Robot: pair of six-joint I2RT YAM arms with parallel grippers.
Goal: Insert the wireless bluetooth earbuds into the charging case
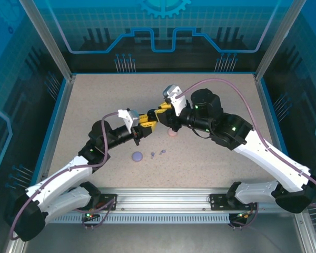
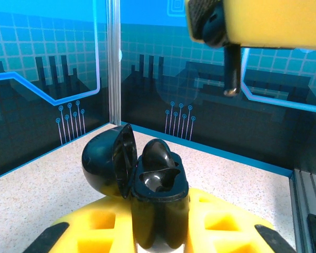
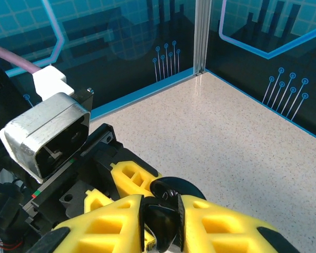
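Note:
My left gripper (image 2: 159, 224) is shut on a black charging case (image 2: 160, 184) and holds it upright, with its lid (image 2: 108, 161) swung open to the left. One black earbud (image 2: 157, 153) sits in the far socket; the near socket is empty. Just above and to the right, my right gripper (image 3: 163, 211) is shut on another black earbud (image 3: 167, 221), whose stem (image 2: 230, 68) points down. The two grippers (image 1: 146, 122) (image 1: 160, 112) meet above the table's middle. Two lavender earbuds (image 1: 153, 155) (image 1: 163, 152) lie on the table in front of them.
A lavender round case (image 1: 137, 156) lies closed near the loose earbuds. A pale pink case (image 1: 172, 133) sits under the right arm, partly hidden. Blue-edged walls and metal posts (image 2: 114, 63) ring the speckled table (image 1: 227, 94).

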